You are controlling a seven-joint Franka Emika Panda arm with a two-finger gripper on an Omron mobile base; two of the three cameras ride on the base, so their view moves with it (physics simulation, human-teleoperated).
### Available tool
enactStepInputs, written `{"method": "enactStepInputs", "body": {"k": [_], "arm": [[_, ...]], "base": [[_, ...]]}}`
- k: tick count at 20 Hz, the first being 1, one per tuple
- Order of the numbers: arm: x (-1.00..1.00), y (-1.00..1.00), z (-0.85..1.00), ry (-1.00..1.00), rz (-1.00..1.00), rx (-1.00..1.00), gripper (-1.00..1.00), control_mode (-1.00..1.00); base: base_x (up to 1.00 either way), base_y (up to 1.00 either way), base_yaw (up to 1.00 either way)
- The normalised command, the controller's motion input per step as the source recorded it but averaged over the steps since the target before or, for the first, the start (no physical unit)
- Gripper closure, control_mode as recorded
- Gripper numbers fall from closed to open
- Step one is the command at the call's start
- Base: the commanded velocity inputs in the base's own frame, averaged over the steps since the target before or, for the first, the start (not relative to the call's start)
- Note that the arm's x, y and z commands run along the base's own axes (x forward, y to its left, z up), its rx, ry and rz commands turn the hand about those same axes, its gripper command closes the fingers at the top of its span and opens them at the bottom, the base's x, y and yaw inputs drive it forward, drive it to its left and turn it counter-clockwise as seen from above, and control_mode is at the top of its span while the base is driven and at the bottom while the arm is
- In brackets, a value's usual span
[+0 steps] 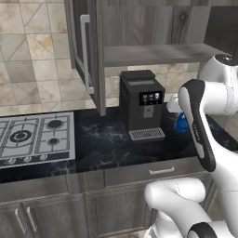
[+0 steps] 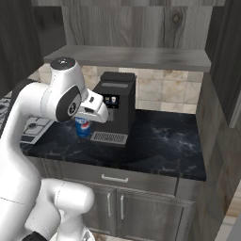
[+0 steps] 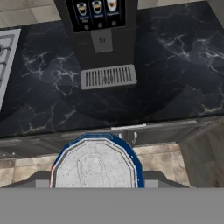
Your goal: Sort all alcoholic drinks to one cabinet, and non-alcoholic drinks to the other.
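Black marble-look counter (image 2: pixel 164 141) with white veins runs over grey wood-grain drawers and doors with short pale handles, before a beige tiled wall. On it stands a boxy black coffee machine (image 2: pixel 115 106) with a ribbed silver drip tray and a small screen showing 3 cup icons; no writing on it can be read. Left of it lies a steel gas hob (image 1: pixel 37 137) with round black burners and a row of knobs. Above hangs a grey wood-grain wall cabinet (image 1: pixel 153 32), its tall door (image 1: pixel 86 56) with a long pale bar handle swung open.

A small blue soda can (image 2: pixel 83 127) with a red-and-white round mark sits clamped in the gripper (image 3: pixel 95 175), held in the air out in front of the machine, near the counter's near edge. In the hand view its grey embossed lid faces up, ringed blue with a red sliver at the left.
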Motion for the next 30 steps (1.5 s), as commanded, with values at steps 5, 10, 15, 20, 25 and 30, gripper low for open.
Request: {"method": "enactStepInputs", "body": {"k": [5,10,15,20,25,30], "arm": [[-0.11,0.12,0.0,-0.05,0.0,0.0,1.0,-1.0],[0.07,0.16,0.43,-0.31,0.0,0.0,1.0,-1.0],[0.24,0.12,0.99,-0.3,-0.03,0.0,1.0,-1.0],[0.37,0.21,0.9,-0.18,-0.04,0.0,1.0,-1.0],[0.53,0.37,0.54,-0.03,-0.02,0.0,1.0,-1.0],[0.83,0.25,0.2,0.0,-0.02,0.0,1.0,-1.0]], "base": [[-0.08,0.07,0.0],[0.0,0.0,0.0],[0.0,0.0,0.0],[0.0,0.0,0.0],[0.0,0.0,0.0],[0.0,0.0,0.0]]}}
